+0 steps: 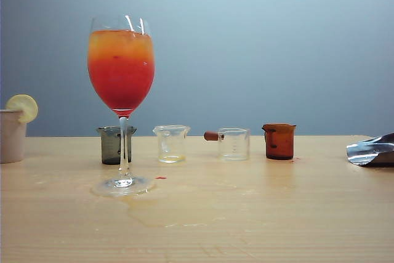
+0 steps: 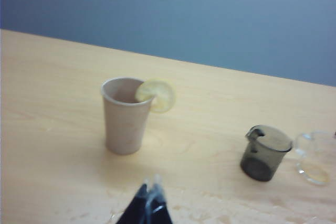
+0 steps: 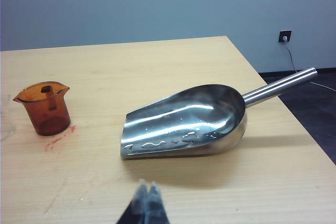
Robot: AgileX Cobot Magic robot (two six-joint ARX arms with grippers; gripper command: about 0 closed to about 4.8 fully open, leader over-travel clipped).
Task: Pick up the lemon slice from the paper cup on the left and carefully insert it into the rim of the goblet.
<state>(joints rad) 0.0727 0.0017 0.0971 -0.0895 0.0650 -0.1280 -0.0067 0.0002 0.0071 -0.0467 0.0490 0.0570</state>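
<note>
Lemon slice [image 2: 155, 95], a thin pale-yellow disc, sits perched on the beige paper cup's [image 2: 125, 124] rim, well apart from the tall clear goblet [image 1: 121, 66] of red-orange drink. Nothing is done yet: left gripper [image 2: 150, 185] hovers near the cup and right gripper [image 3: 146, 185] idles by a steel scoop [image 3: 189, 120], both with jaws together and empty.

Left tool [image 2: 149, 186]: only the dark fingertips show in the left wrist view, pressed together w/ no gap, nothing between them, hanging above the worktop [image 2: 52, 129], not touching it. Right tool [image 3: 147, 187]: same in the right wrist view, dark tips side by side, closed, empty, off the surface. Neither arm nor either tool appears in the exterior view, so arm pose can't be read.
</note>
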